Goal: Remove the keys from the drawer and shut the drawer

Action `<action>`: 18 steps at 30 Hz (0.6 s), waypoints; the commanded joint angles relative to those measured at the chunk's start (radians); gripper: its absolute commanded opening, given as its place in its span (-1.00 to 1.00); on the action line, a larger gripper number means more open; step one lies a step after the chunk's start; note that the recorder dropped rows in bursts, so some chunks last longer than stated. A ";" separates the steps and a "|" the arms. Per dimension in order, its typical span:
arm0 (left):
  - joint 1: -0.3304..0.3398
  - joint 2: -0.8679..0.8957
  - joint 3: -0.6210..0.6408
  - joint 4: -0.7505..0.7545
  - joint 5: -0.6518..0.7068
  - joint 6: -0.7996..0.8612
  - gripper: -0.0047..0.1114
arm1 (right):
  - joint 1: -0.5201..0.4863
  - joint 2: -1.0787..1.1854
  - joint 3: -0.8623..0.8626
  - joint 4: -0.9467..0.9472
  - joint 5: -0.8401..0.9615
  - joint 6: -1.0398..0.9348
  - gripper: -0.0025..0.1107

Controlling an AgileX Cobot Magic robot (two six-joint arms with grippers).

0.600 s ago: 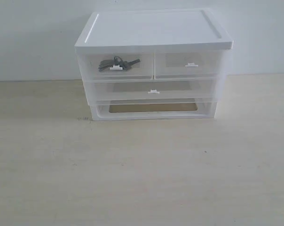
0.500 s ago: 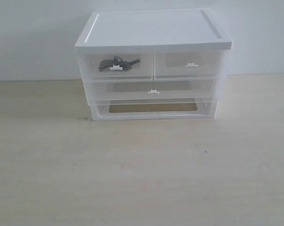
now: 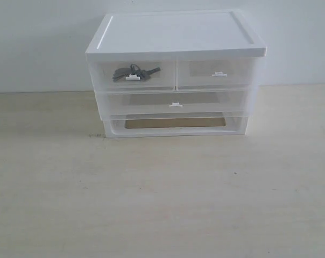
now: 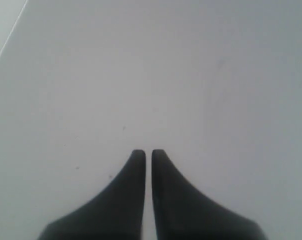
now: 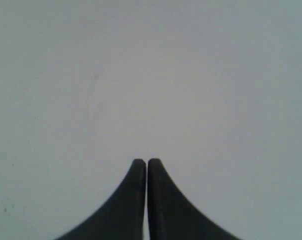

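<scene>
A grey bunch of keys (image 3: 131,71) lies inside the drawer (image 3: 152,80), the translucent upper-left one of a white unit, seen through its front behind a small white tab handle (image 3: 132,77). The drawer looks pushed in. Neither arm shows in the exterior view. In the left wrist view my left gripper (image 4: 148,152) is shut over a plain pale surface, holding nothing. In the right wrist view my right gripper (image 5: 146,161) is likewise shut and empty above a bare pale surface.
The drawer unit (image 3: 176,32) stands at the back of a pale wooden table (image 3: 162,199) against a white wall. It has a second half-width drawer (image 3: 219,74) at upper right, a full-width drawer (image 3: 176,102) below and an open slot (image 3: 175,123) at the bottom.
</scene>
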 commanded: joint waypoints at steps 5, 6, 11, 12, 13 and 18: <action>-0.003 0.245 -0.158 0.200 -0.089 -0.130 -0.84 | 0.000 0.421 -0.099 -0.173 -0.138 0.090 -0.96; -0.003 0.299 -0.182 0.235 -0.105 -0.141 -0.84 | 0.000 0.478 -0.116 -0.187 -0.158 0.092 -0.96; -0.003 0.593 -0.277 0.423 -0.230 -0.226 -0.84 | 0.000 0.719 -0.188 -0.272 -0.187 0.096 -0.96; -0.003 0.662 -0.295 0.472 -0.284 -0.250 -0.84 | 0.000 0.754 -0.201 -0.291 -0.197 0.096 -0.96; -0.003 0.718 -0.307 0.522 -0.330 -0.258 -0.84 | 0.000 0.796 -0.214 -0.315 -0.209 0.098 -0.96; -0.003 1.087 -0.389 0.661 -0.508 -0.257 -0.84 | 0.000 0.972 -0.268 -0.408 -0.277 0.119 -0.96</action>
